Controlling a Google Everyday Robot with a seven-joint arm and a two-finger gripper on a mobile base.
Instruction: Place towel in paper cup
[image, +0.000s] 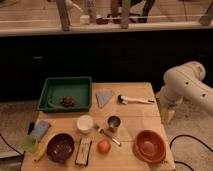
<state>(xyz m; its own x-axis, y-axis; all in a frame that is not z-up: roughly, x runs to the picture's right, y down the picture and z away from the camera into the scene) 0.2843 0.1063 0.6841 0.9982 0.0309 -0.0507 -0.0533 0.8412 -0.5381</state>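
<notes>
The towel (104, 97) is seen lying flat on the far part of the bench (137, 121), just right of the green tray (65, 80). The paper cup (85, 123) is set nearer, beside the metal cup (114, 122). The claw (169, 116) is held pointing down by the bench's right edge, fingers apart, nothing gripped.

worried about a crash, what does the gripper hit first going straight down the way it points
The gripper hangs pointing down by the right edge of the table; likely that edge or the floor beside it, depth unclear.
</notes>
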